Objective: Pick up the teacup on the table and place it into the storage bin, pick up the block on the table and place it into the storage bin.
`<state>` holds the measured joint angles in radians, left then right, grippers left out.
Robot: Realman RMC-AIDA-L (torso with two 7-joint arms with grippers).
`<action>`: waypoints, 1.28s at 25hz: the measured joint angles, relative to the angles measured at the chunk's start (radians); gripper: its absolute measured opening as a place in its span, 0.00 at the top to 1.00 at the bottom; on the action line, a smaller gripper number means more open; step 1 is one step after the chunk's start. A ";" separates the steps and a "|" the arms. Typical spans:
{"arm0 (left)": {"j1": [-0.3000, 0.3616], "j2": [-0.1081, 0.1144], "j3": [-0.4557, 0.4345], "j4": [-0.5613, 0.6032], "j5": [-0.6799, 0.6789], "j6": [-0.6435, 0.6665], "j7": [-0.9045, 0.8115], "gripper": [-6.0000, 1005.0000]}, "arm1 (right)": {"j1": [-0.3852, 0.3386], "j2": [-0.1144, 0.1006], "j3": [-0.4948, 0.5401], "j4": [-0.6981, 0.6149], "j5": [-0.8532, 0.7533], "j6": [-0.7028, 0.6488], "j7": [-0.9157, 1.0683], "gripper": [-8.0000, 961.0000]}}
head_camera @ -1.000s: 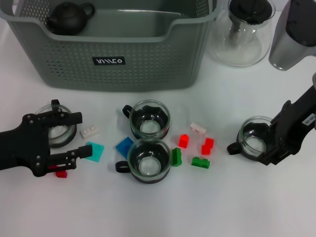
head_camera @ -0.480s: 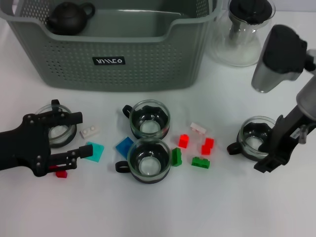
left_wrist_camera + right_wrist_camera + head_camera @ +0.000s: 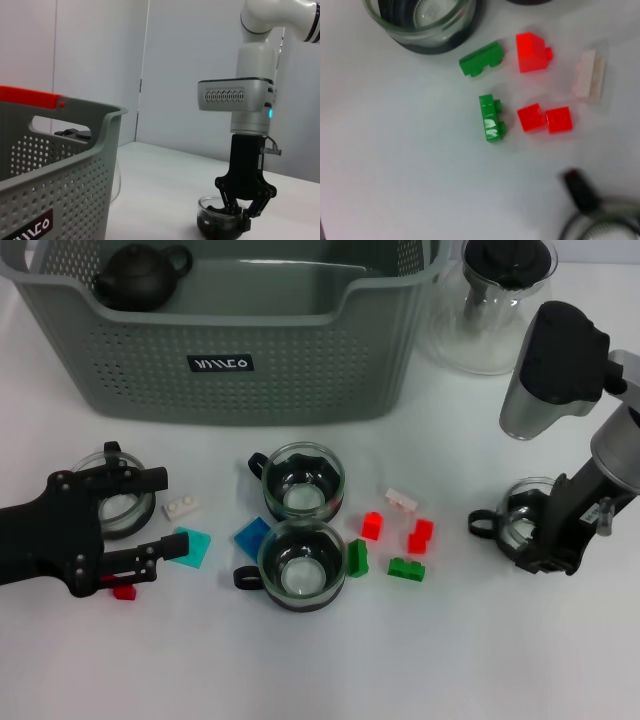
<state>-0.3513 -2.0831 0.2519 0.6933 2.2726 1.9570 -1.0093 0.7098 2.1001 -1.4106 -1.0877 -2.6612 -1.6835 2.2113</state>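
My right gripper [image 3: 545,540] is down over the teacup [image 3: 518,523] at the table's right side, fingers straddling its rim, apparently not yet clamped. Left gripper [image 3: 150,520] hangs parted at the left, storage bin [image 3: 230,365] behind.

I work in what looks like a robot test lab, not a home. My bench is a plain white table [image 3: 300,670], and behind it, past the storage bin [image 3: 60,165], stand bare pale wall panels [image 3: 100,60] with nothing hung on them. In front of the storage bin the props lie scattered like a trial layout: glass teacups [image 3: 304,483] and small toy blocks [image 3: 407,568]. Beside the bin's right end stands a glass carafe [image 3: 490,310].
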 joint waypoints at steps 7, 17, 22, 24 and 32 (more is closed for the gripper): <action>0.000 0.000 -0.003 0.000 0.000 0.000 0.000 0.26 | -0.003 -0.003 0.058 -0.093 0.049 -0.100 -0.038 0.93; 0.002 0.000 -0.004 0.000 -0.001 -0.001 0.001 0.26 | -0.007 -0.018 0.530 -0.207 0.585 -0.241 -0.196 0.93; -0.008 0.000 -0.003 -0.001 -0.001 -0.001 0.002 0.26 | -0.010 -0.001 0.547 -0.165 0.800 -0.065 -0.226 0.93; -0.014 0.000 -0.003 -0.010 -0.001 -0.001 0.002 0.26 | 0.005 -0.001 0.498 -0.141 0.834 0.076 -0.211 0.93; -0.026 -0.002 0.002 -0.039 -0.001 -0.024 0.002 0.26 | 0.257 -0.011 0.314 0.063 0.648 0.570 -0.051 0.93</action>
<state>-0.3777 -2.0846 0.2540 0.6540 2.2718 1.9329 -1.0078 0.9672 2.0889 -1.0969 -1.0244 -2.0133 -1.1138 2.1604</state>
